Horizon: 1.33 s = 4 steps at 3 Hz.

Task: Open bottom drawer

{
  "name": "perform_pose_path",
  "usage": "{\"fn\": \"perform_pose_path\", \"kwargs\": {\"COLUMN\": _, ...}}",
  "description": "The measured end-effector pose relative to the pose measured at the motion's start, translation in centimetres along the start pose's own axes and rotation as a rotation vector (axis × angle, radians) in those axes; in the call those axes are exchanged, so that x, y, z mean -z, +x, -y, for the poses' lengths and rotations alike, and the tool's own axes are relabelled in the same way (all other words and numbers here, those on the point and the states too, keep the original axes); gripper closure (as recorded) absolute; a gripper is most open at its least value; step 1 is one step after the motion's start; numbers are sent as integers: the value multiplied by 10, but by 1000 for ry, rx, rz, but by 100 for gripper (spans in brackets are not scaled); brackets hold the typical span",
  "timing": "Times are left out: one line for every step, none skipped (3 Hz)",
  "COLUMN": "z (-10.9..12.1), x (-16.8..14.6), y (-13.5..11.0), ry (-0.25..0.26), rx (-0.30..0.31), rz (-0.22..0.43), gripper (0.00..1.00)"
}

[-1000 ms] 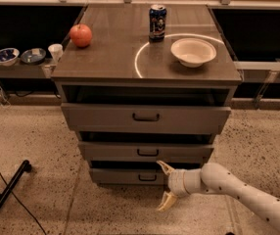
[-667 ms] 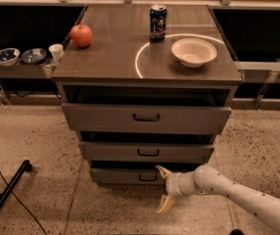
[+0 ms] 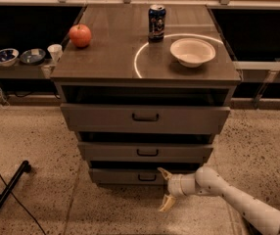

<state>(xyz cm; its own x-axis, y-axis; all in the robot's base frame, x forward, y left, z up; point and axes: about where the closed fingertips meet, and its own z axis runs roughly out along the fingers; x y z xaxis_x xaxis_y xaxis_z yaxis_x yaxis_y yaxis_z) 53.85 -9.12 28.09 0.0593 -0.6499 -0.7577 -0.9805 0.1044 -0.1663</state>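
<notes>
Your gripper open, fingers stacked vertically; bottom drawer handle just beside it toward view's left, bar horizontal.

table top: dark wood-grain look, satin, catches a bright ring of light. bottom drawer: flat matt grey front, dark bar handle. can: glossy printed metal. bowl: white, matt. apple: smooth, slight sheen. floor: speckled, stone-like, dull. gripper, low by the bottom drawer front just right of its handle: smooth white shell, cream matt fingers spread apart.
</notes>
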Motion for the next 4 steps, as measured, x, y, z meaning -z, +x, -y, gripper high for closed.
{"fn": "perform_pose_path", "kwargs": {"z": 0, "x": 0, "y": 0, "ry": 0, "rx": 0, "rz": 0, "gripper": 0}}
{"fn": "perform_pose_path", "kwargs": {"z": 7, "x": 3, "y": 11, "ry": 10, "rx": 8, "rz": -58, "gripper": 0}}
{"fn": "perform_pose_path", "kwargs": {"z": 16, "x": 5, "y": 31, "ry": 27, "rx": 33, "rz": -160, "gripper": 0}}
{"fn": "perform_pose_path", "kwargs": {"z": 30, "x": 0, "y": 64, "ry": 18, "rx": 78, "rz": -255, "gripper": 0}}
